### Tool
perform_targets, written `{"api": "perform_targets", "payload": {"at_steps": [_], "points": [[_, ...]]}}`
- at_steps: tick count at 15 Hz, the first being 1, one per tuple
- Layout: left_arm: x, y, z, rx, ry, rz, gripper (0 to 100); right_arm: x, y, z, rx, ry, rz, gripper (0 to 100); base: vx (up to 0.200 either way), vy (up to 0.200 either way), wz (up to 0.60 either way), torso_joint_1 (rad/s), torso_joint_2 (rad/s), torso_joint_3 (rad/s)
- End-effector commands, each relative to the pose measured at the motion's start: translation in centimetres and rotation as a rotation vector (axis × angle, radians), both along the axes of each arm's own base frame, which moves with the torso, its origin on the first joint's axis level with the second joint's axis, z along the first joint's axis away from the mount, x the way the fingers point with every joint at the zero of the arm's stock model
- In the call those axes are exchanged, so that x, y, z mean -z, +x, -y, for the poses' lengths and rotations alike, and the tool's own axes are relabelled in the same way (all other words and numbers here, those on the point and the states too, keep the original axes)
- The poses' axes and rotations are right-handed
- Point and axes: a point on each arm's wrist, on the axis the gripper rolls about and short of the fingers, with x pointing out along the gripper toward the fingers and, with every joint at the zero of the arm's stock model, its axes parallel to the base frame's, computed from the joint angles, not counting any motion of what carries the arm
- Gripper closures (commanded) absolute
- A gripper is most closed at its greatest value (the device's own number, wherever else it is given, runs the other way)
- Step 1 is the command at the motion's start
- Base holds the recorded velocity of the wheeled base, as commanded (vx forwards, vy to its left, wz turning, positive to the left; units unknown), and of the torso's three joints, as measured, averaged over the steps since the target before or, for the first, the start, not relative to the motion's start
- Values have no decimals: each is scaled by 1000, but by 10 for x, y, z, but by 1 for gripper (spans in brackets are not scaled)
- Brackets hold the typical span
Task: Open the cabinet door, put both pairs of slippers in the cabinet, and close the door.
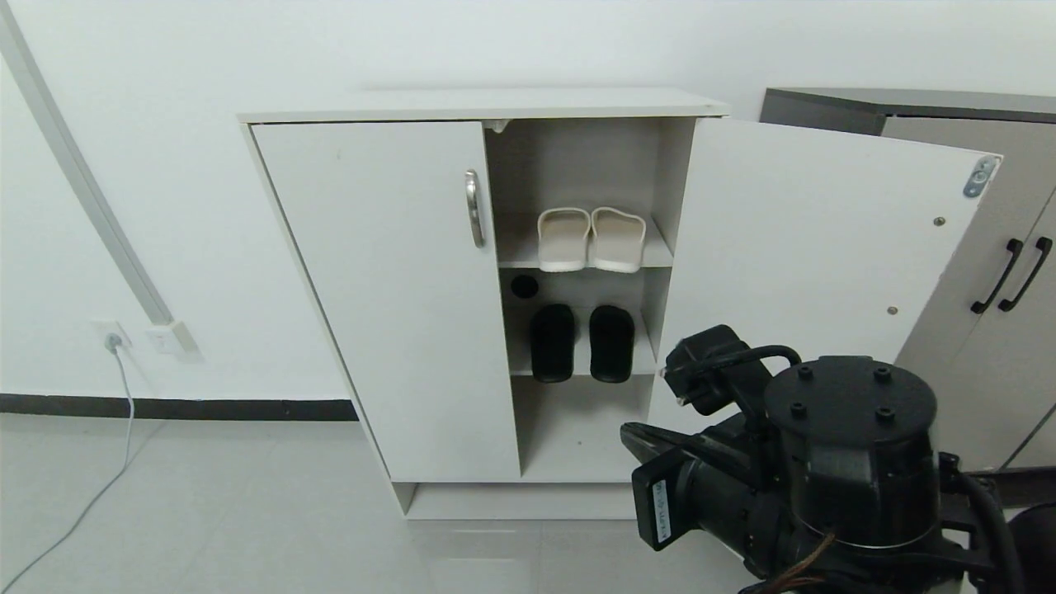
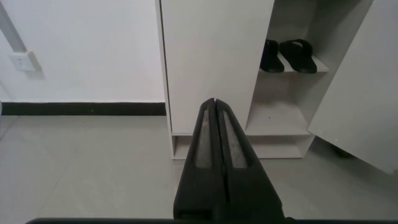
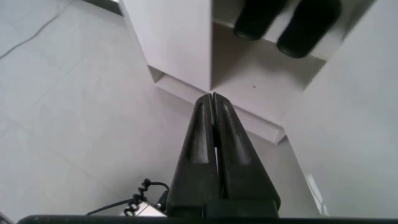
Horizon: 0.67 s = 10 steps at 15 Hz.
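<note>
pairs of white slippers (image 1: 590,239) and black slippers (image 1: 582,342) lie front-to-back in the cabinet (image 1: 487,104); left pincer (image 2: 214,106) and right pincer (image 3: 213,99) closed.

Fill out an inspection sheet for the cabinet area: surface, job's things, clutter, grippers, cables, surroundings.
Surface: pale tiled floor.
Job's things: white cabinet, right door swung open, left door shut; white slippers on the upper shelf, black slippers on the shelf below.
Clutter: nothing seen.
Grippers: left gripper and right gripper both shut, holding nothing.
Cables: grey cable from a wall socket down onto the floor.
Surroundings: white wall; grey cabinet with black handles on the right.
</note>
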Motion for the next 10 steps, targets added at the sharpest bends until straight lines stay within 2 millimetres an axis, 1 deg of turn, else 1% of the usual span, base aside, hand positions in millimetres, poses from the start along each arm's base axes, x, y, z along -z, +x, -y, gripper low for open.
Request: {"api": "perform_targets", "payload": {"at_steps": [1, 10], "points": [[0, 0, 0, -1, -1, -1, 100, 4, 2, -2, 1, -10, -8, 100, 0, 0, 0, 0, 0, 0], [0, 0, 0, -1, -1, -1, 100, 7, 4, -3, 4, -17, -12, 100, 0, 0, 0, 0, 0, 0]]}}
